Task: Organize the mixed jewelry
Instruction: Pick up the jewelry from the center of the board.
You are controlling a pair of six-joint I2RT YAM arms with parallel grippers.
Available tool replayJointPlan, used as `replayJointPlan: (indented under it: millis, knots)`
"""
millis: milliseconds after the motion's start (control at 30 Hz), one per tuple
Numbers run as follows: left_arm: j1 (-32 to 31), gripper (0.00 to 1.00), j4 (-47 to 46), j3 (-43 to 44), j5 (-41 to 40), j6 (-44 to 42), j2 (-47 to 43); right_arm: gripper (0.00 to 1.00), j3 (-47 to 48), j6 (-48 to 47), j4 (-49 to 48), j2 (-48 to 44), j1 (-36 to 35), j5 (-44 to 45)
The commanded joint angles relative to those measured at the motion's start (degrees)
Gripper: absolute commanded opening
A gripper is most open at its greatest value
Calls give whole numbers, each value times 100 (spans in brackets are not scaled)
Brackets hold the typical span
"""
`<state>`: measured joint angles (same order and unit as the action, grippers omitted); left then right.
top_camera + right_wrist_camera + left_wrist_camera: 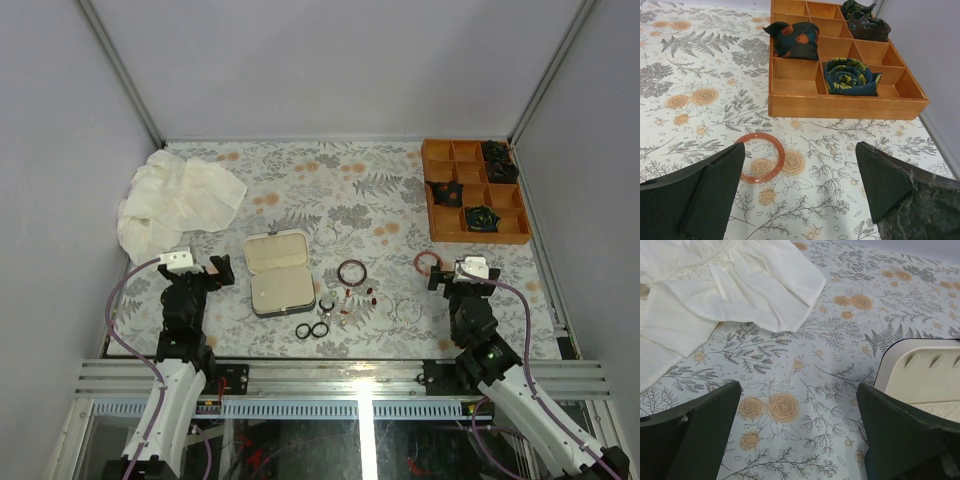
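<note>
Table [300, 175]: cloth [178, 200], far-left corner; divided tray [478, 238] holding rosettes [481, 216], far-right corner; open case [279, 272], left of centre; bangles [351, 271], rings [311, 330] and wire hoops [405, 312] scattered right of the case, toward the near edge.

A crumpled white cloth [175, 200] lies far left on the floral-patterned worktop [380, 190]. An open cream-lined case [279, 272] sits near centre, and an orange divided tray [480, 238] holding dark fabric rosettes [481, 216] stands far right.
</note>
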<state>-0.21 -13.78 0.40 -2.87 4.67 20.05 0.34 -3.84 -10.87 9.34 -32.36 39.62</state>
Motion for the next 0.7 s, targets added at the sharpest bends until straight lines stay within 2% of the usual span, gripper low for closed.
replayJointPlan:
  millis: [0, 200, 433, 567, 667]
  knots:
    - [34, 100, -410, -471, -78, 26, 27, 99, -716, 77, -213, -232, 19, 179]
    - [36, 100, -421, -467, -61, 39, 25, 99, -744, 3, 85, -639, 19, -68]
    - [38, 100, -435, -467, -8, 0, 79, 100, -671, 189, -478, 248, 17, 392]
    - [38, 100, -246, -191, 306, -115, 170, 99, -540, 143, 60, -435, 19, 322]
    - [38, 100, 148, 119, 753, -334, 208, 99, -226, 203, 468, -505, 20, 251]
